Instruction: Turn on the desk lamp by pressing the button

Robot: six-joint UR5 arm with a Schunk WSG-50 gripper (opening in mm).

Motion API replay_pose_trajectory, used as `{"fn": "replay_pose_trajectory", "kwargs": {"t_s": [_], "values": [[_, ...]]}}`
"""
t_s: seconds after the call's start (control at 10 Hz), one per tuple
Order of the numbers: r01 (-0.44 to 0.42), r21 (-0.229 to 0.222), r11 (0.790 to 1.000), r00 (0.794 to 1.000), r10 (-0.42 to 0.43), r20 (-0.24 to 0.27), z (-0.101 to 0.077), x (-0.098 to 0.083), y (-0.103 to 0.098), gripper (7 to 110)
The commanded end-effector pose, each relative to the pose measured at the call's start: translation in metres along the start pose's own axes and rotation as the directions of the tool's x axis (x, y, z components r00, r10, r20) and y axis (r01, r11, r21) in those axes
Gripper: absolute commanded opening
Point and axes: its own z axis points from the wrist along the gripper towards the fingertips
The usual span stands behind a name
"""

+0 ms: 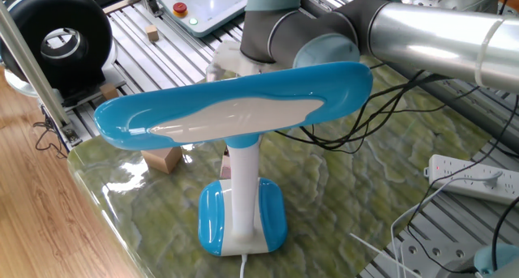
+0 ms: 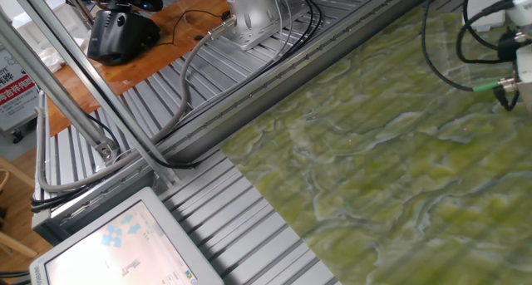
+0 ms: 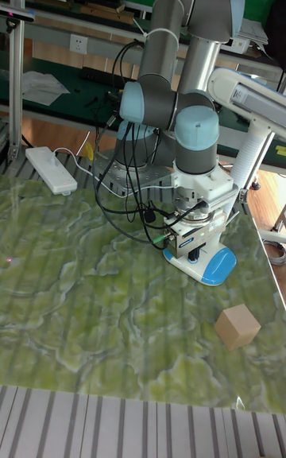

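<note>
Tall fixed view: arm bent over lamp base.

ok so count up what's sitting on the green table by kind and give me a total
Desk lamp: 1
Wooden block: 1
White power strip: 1
Total: 3, not counting cables or the arm.
</note>
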Motion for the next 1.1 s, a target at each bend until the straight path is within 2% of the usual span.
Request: {"fn": "replay_pose_trajectory", "kwargs": {"t_s": [0.0,0.2,0.6,1.0], "values": [[0.006,0.002,1.000,1.000,-0.006,0.020,0.001,-0.007,0.004,7],[0.000,0.003,1.000,1.000,0.000,0.021,0.000,-0.007,0.004,7],[-0.014,0.035,0.999,1.000,0.015,-0.010,0.000,0.001,-0.003,7],[-0.017,0.043,0.999,0.999,0.018,-0.026,0.005,0.012,0.002,7]]}}
